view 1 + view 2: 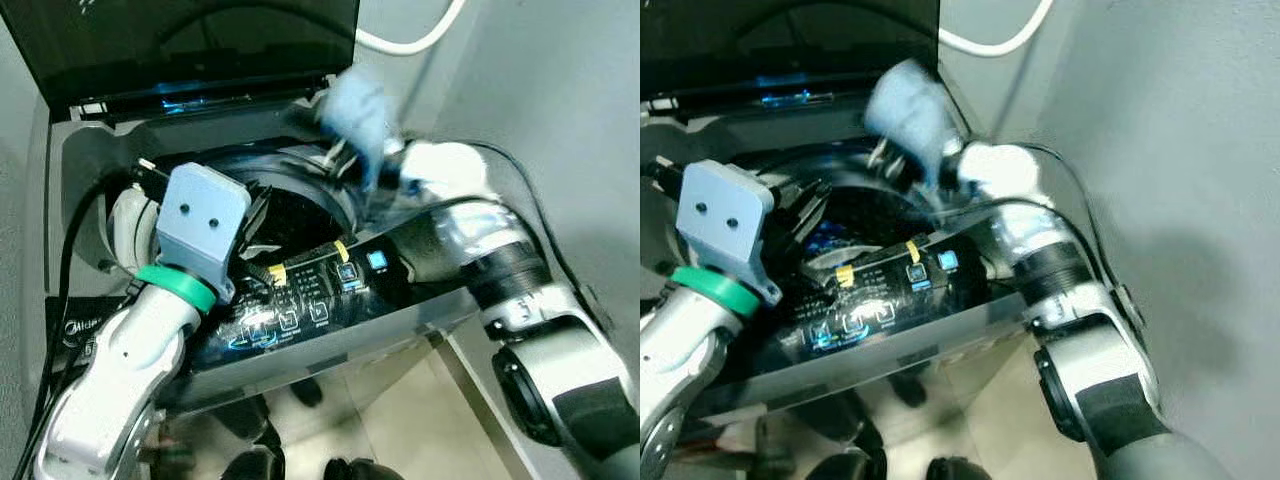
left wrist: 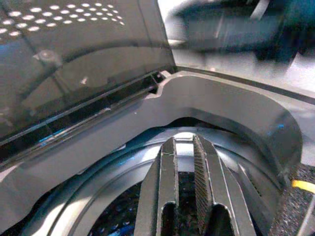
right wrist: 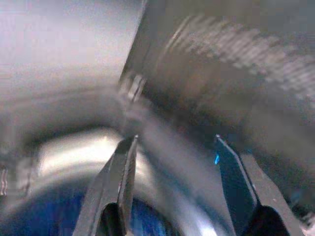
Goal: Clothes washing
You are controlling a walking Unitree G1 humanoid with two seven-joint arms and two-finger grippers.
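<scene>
We look down on a top-loading washing machine (image 1: 100,150) with its dark lid (image 1: 190,45) raised and upright at the back. The drum (image 1: 300,215) lies open below the grey rim. Our left gripper (image 2: 184,147) hangs over the drum's near-left edge, its two black fingers pressed almost together with nothing between them. Our right gripper (image 3: 172,147) reaches over the far rim, blurred, fingers spread apart and empty. The lit control panel (image 1: 300,300) runs along the front edge. A white hose (image 1: 410,40) curves on the wall behind. We cannot make out any clothes.
</scene>
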